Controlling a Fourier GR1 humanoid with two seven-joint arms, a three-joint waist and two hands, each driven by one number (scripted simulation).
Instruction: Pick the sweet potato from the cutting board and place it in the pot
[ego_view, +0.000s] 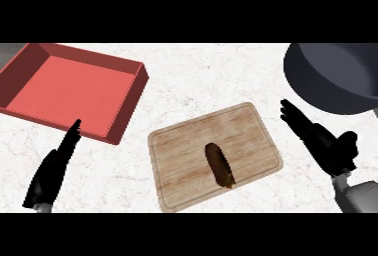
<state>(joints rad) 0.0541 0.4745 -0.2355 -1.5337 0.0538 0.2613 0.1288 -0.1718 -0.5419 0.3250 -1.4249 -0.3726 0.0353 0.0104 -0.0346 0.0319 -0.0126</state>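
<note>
2 hands hold nothing, fingers straight: right hand (325, 142) just off the board's (184, 170) right edge, left hand (53, 172) resting. Potato (219, 164) lies mid-board; reaching is underway. Next, right hand must close around it, then carry to the pot (336, 75).

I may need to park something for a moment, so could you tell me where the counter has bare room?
Bare white counter lies between the red square tray and the dark grey pot, above the wooden cutting board. Another patch sits below the tray, between the left hand and the board. It is crowded between board, right hand and pot.
</note>
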